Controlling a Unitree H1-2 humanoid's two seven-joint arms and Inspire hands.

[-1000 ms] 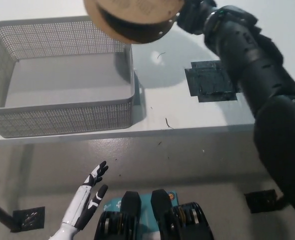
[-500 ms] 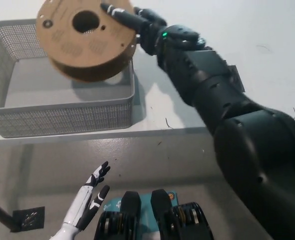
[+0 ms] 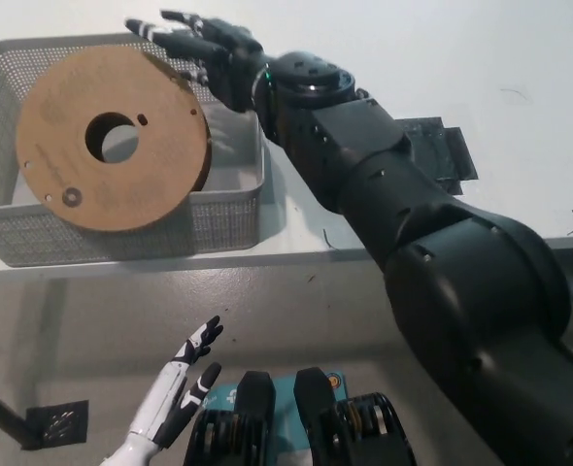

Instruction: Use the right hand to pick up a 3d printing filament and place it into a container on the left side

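The filament spool (image 3: 112, 141), a brown cardboard reel with a round centre hole, sits tilted over the grey mesh basket (image 3: 5, 68) at the left of the white table. Its flat face is turned up toward me and its lower edge covers the basket's front wall. My black right hand (image 3: 197, 44) is open just beyond the spool's upper right edge, fingers spread and apart from the reel. Whether the spool rests on the basket floor is hidden. My white left hand (image 3: 178, 396) hangs open at the lower left, below the table edge.
A dark square mat (image 3: 444, 155) lies on the table (image 3: 520, 58) to the right of my right arm. The table's front edge runs across the middle of the view. A small black plate (image 3: 55, 422) lies on the floor at the bottom left.
The right hand carried the spool left and down from above the table's far edge to over the basket, then opened and let it go. The left hand has barely moved.
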